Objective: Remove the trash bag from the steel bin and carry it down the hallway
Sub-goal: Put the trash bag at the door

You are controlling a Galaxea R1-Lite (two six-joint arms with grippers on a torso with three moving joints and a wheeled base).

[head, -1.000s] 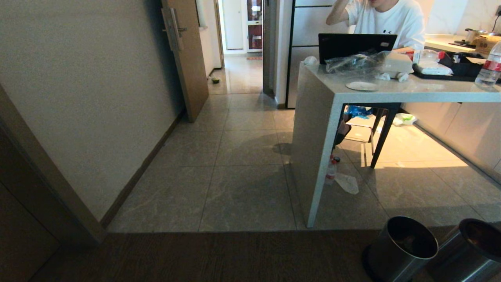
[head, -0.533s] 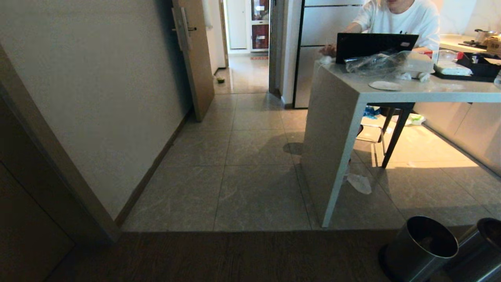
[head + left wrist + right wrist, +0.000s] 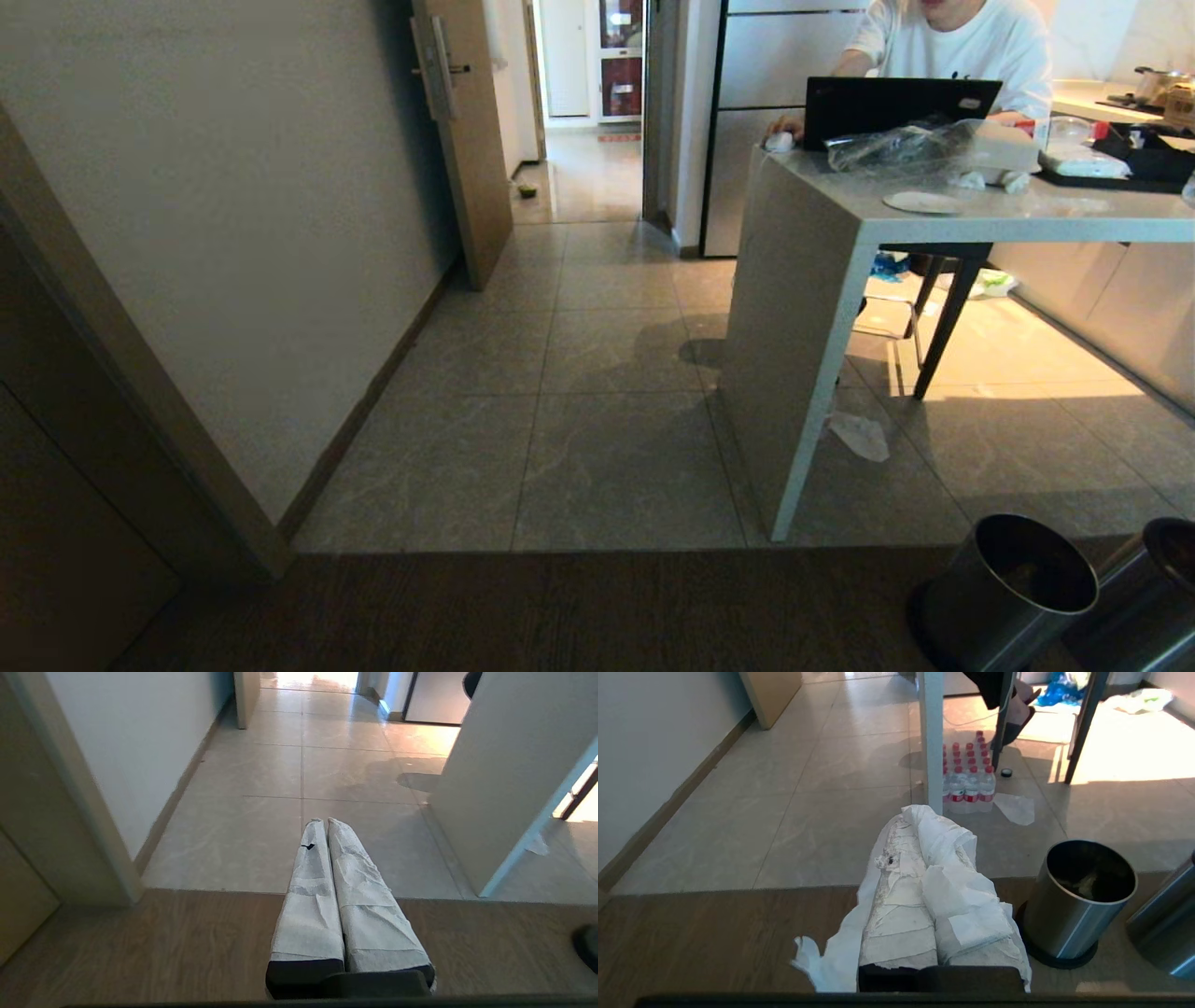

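The trash bag can't really be made out yet: only something pale and crumpled (image 3: 1085, 887) is seen low inside the steel bin (image 3: 1078, 896), probably it. It's expected to be light, floppy and a bit slippery, so it's best taken by the loop handles, not the thin body. The bin is parked on the dark wood floor (image 3: 523, 607), right by the edge of the hallway (image 3: 597, 355) tiles. The right gripper (image 3: 915, 821) is pressed together on nothing beside it, and the left gripper (image 3: 322, 821) is likewise closed and empty.
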